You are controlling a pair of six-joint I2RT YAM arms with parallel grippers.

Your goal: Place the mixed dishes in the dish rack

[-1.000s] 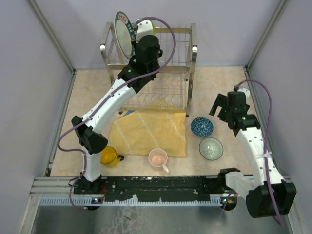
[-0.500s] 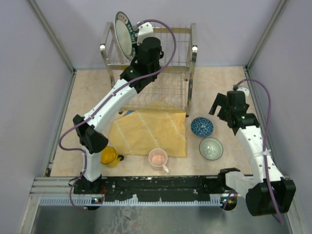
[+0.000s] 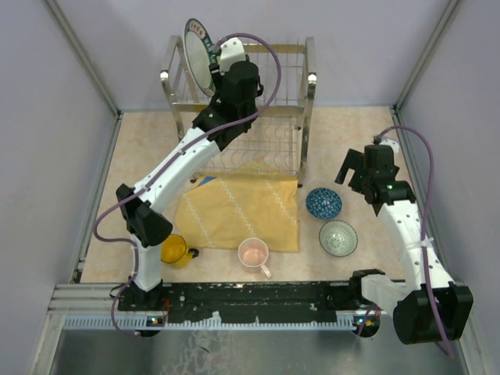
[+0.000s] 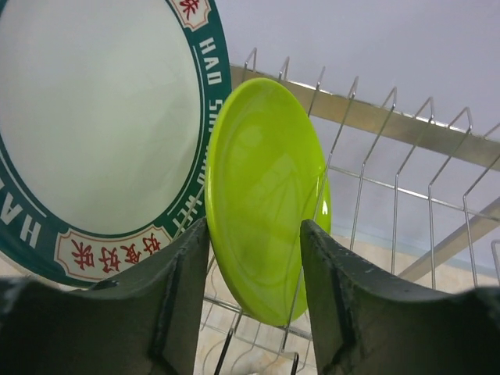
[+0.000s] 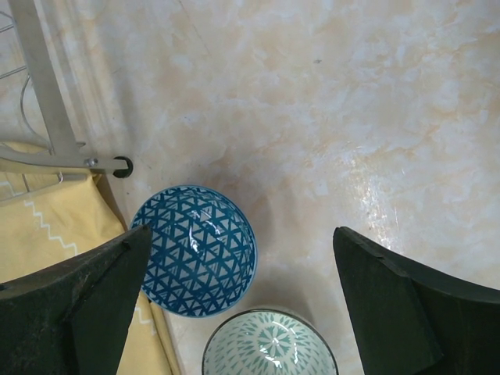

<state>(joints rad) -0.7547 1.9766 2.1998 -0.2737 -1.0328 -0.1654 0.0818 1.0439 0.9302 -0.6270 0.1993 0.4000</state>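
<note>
Dish rack behind cloth

Left arm: stretched from its base at the near left, far forward and to the right, with the elbow low and the forearm climbing steeply.
Left tool: held high at the far end of the reach, dark fingers parted.
Right arm: bent, rising from the near right base and leaning forward and slightly inward.
Right tool: pointing down, hanging in the air, fingers spread wide, gripping nothing.
</note>
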